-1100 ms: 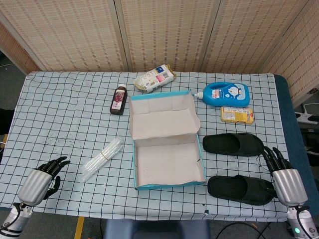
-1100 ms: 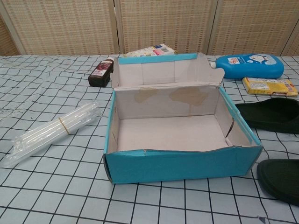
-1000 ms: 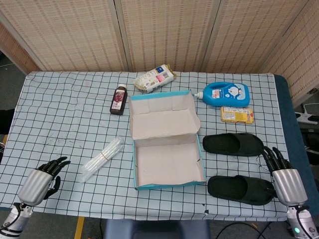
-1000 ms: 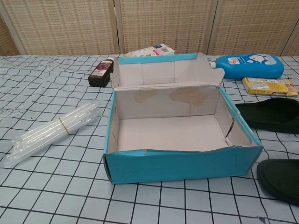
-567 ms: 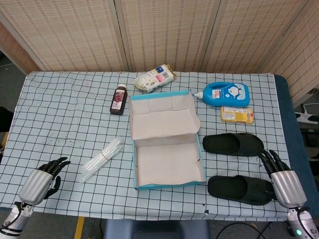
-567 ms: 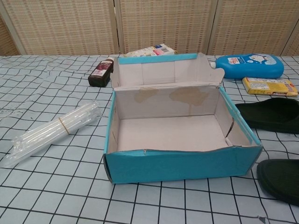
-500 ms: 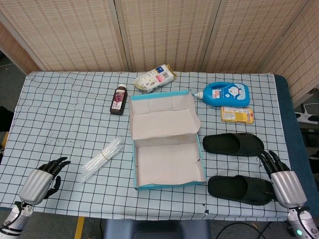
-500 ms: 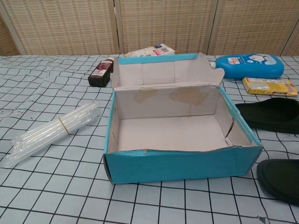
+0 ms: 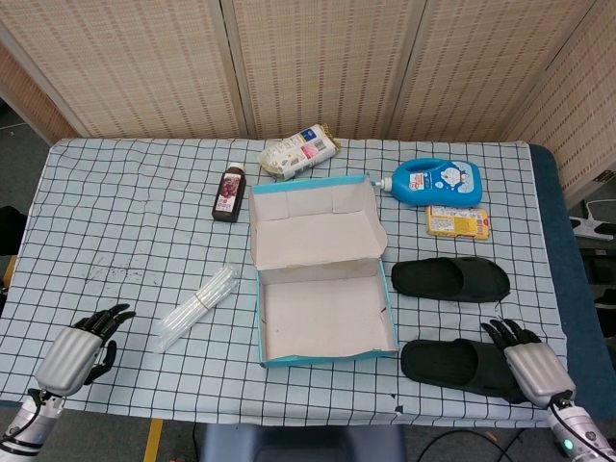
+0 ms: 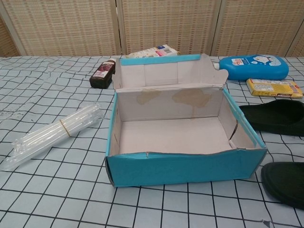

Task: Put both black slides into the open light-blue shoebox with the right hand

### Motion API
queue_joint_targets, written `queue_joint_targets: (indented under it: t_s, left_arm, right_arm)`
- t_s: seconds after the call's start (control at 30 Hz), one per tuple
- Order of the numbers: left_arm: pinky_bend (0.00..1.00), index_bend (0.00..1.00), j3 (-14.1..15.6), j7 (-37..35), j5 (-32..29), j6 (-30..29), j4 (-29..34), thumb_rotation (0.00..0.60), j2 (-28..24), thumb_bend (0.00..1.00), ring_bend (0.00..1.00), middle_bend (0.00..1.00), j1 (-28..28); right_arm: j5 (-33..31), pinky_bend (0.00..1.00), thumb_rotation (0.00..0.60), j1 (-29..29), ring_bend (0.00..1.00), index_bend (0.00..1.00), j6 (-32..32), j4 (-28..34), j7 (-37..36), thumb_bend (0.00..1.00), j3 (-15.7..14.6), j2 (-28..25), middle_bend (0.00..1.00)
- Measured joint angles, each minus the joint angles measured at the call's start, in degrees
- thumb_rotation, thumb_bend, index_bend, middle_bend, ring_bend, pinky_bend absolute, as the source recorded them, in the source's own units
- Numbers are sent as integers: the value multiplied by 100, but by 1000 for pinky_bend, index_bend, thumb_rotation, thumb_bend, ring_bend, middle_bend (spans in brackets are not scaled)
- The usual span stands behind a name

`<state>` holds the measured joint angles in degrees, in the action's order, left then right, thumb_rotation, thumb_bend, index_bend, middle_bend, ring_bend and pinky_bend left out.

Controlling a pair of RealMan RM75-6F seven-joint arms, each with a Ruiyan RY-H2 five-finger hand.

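Observation:
The open light-blue shoebox stands mid-table, empty, its lid folded back. Two black slides lie flat to its right: the far slide and the near slide by the table's front edge. My right hand hovers at the near slide's right end, fingers spread and pointing past it, holding nothing; whether it touches the slide I cannot tell. My left hand hovers at the front left corner, fingers loosely apart, empty. Neither hand shows in the chest view.
A clear plastic tube bundle lies left of the box. Behind the box are a dark bottle, a snack bag, a blue bottle and a yellow packet.
My right hand has moved left and down toward the near slide's right end. The slides, the box and the left hand have not moved.

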<state>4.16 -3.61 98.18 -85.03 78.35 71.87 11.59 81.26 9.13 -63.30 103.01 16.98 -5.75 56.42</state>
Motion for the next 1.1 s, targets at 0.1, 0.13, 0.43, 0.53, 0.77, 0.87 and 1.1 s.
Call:
queue_joint_targets:
  t_s: [0.1, 0.13, 0.43, 0.53, 0.77, 0.87, 1.1]
  left_arm:
    - [452, 191, 5, -32, 12, -7, 13, 600, -6, 712, 229, 136, -3]
    - [452, 191, 7, -28, 20, -8, 11, 600, -7, 712, 229, 135, -2]
    - [452, 191, 4, -14, 27, -2, -15, 600, 1, 712, 229, 135, 3]
    - [453, 191, 3, -55, 17, 0, 3, 600, -2, 711, 229, 135, 2]
    - [452, 191, 4, -71, 45, -41, 4, 600, -4, 711, 229, 135, -6]
    - [452, 191, 8, -47, 59, -40, -12, 600, -5, 711, 229, 135, -2]
    - [452, 192, 14, -71, 70, -36, -6, 600, -11, 711, 229, 136, 2]
  right_arm:
    - [-120, 162, 600, 40, 0, 0, 82, -44, 90, 0, 5, 71, 34]
    - [-175, 162, 600, 55, 0, 0, 119, -65, 118, 0, 11, 101, 34]
    - [-980, 160, 600, 346, 0, 0, 767, -243, 352, 0, 90, 330, 34]
    - [-1130, 160, 600, 436, 0, 0, 892, -297, 392, 0, 94, 405, 36]
    - [-1361, 211, 600, 511, 73, 135, 968, -355, 505, 0, 68, 498, 169]
    - [-1454, 288, 600, 529, 169, 247, 952, -399, 560, 0, 66, 563, 266]
    - [-1555, 421, 600, 541, 353, 451, 828, -518, 641, 0, 65, 728, 434]
